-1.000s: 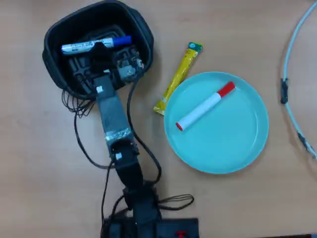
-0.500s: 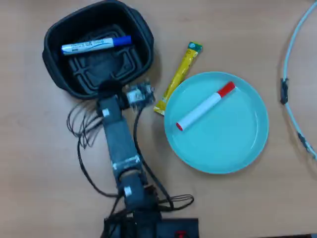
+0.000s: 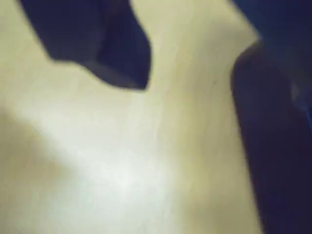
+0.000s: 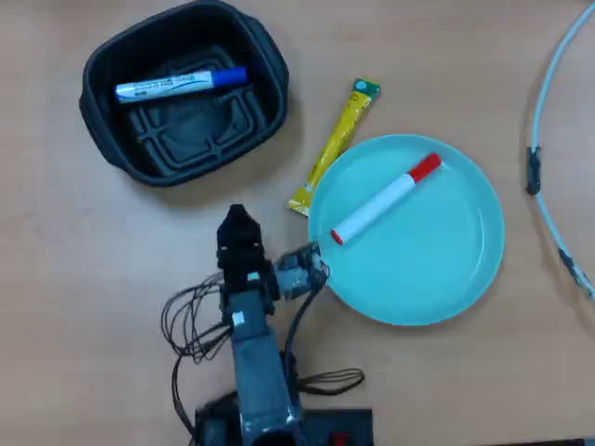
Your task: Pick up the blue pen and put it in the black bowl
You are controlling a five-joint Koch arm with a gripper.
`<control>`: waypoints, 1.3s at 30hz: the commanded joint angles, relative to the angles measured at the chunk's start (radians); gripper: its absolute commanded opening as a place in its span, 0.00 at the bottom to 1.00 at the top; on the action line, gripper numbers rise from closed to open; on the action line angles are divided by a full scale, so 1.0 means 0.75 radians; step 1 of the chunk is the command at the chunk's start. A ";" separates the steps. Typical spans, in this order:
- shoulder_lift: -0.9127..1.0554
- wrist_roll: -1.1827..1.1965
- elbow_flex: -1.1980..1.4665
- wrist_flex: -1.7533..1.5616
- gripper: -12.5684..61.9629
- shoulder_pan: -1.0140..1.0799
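Matt black plastic bowl (image 4: 270, 93), smooth wood-look table (image 4: 74, 279), glossy teal plate (image 4: 446, 269)

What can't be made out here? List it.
- Pincer state: overhead view shows only one dark tip from above; wrist view is too blurred.
- Printed text on the blue pen: too small overhead.
- Pale cable: cut off by the right edge.
- Arm base: cut off by the bottom edge.
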 commanded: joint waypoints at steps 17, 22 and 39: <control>0.202 -0.092 0.640 -0.528 0.58 0.102; 0.200 -0.135 0.742 -0.587 0.58 0.119; 0.196 -0.121 1.025 -0.605 0.58 0.119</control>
